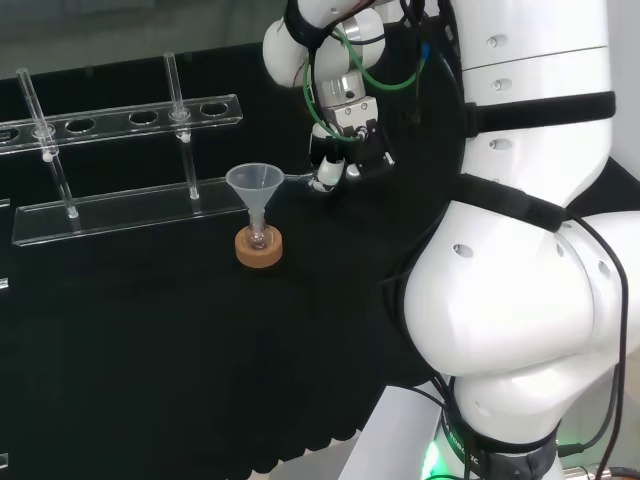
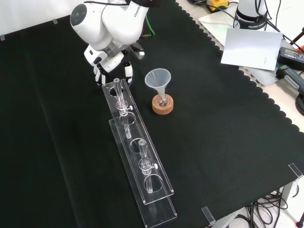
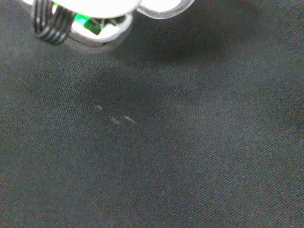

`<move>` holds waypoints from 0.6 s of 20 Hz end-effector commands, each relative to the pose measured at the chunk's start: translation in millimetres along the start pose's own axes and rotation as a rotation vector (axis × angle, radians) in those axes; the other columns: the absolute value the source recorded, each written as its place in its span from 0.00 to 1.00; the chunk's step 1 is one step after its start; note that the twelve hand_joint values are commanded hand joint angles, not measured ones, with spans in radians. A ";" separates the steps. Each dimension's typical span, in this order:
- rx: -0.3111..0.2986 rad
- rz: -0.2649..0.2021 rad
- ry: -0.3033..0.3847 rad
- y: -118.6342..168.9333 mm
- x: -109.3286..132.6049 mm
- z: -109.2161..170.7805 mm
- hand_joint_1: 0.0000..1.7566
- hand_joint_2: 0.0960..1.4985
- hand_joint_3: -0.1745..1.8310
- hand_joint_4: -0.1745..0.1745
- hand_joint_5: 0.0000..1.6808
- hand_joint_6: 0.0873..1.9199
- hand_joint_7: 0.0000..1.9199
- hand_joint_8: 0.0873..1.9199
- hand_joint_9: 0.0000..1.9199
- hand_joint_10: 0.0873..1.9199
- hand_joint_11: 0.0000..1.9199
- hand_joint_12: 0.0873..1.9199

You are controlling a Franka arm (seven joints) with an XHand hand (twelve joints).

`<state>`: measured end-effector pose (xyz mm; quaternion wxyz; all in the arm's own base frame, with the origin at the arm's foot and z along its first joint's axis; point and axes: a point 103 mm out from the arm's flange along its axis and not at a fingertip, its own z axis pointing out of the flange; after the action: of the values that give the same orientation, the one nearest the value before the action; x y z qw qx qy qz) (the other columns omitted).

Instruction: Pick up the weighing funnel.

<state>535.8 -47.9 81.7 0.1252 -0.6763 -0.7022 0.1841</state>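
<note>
Along its far right edge in the front view, the black cloth (image 2: pixel 228 142) is scalloped and carries a long clear rack (image 2: pixel 161 209) that runs away from the camera. Two glass tubes stand upright in the rack, one toward its near end (image 2: pixel 146 166) and one at its far end (image 2: pixel 121 97). To the right of the rack's far half, and apart from it, a cork ring (image 2: pixel 163 105) sits on the cloth. It carries a small flask (image 2: pixel 163 100) with the funnel (image 2: pixel 157 78) standing in it, mouth up and untouched.

Beyond the rack's far end the hand (image 2: pixel 107 59) hangs low over the cloth, pointing downward. It is up and to the left of the funnel and clear of it. The hand is partly open; whether it touches the cloth cannot be told from any view.

In the head view a slim clear sliver, apparently the weighing funnel (image 1: pixel 298 178), shows just beside the hand, between it and the funnel's rim. It is too faint to tell whether it lies on the cloth or is held, and no grasp on it can be confirmed.

The wrist view looks down on bare cloth with a few small pale glints (image 3: pixel 114 119), which cannot be identified.

Farther back, the white arm link (image 2: pixel 107 21) rises above the hand. At the far right a sheet of paper (image 2: pixel 249 47) lies off the cloth.
</note>
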 end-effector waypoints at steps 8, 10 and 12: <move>-0.014 0.040 -0.082 -22.4 -16.9 -42.3 0.63 0.42 0.43 1.00 0.70 0.42 0.31 0.31 0.50 0.16 0.38 0.56; -0.020 0.053 -0.092 -28.5 -19.3 -49.2 0.63 0.42 0.43 1.00 0.70 0.42 0.30 0.31 0.50 0.16 0.38 0.56; -0.025 0.064 -0.094 -34.4 -21.3 -55.4 0.63 0.42 0.43 1.00 0.70 0.42 0.30 0.31 0.49 0.16 0.37 0.56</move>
<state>537.1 -59.6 130.4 0.0885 -0.6834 -0.6961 0.2015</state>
